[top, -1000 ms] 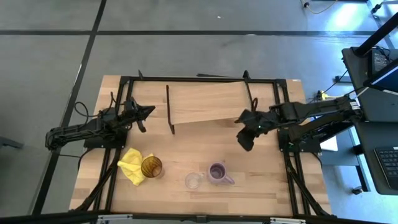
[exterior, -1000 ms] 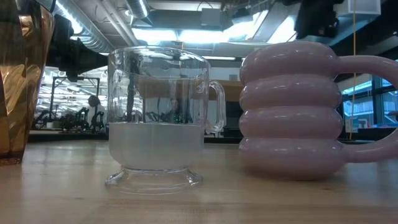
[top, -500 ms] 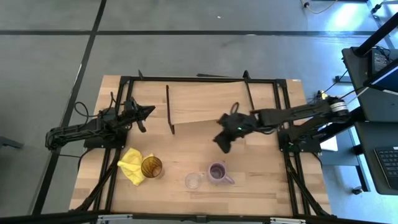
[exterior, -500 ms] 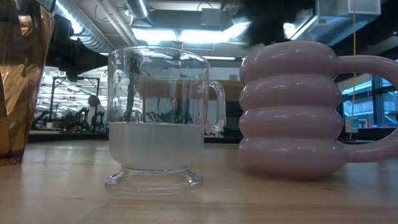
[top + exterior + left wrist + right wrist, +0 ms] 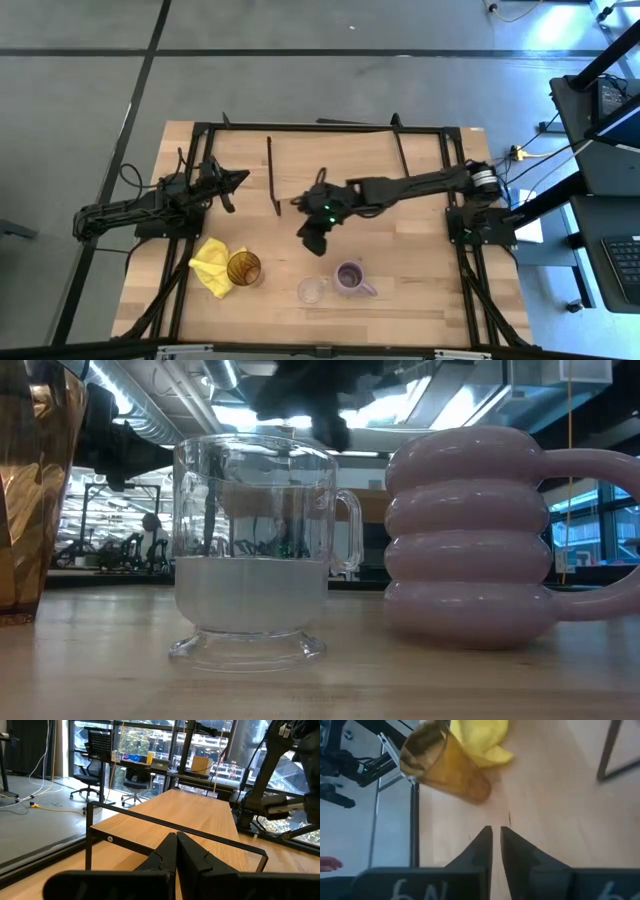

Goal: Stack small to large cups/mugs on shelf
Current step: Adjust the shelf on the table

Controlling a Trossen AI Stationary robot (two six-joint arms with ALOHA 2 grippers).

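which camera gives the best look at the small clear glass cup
The low view: the clear glass cup fills it close up, handle and foot visible. The high view shows it only as a small ring beside the purple mug. Neither wrist view shows it.

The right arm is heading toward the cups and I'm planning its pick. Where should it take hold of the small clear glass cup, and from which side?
Probably by the rim wall, from above. The clear glass cup stands upright with its mouth open, and the purple mug sits close on one side, so the fingers would best straddle the wall on the side facing the amber tumbler, clear of its small handle. The right gripper hangs nearby.
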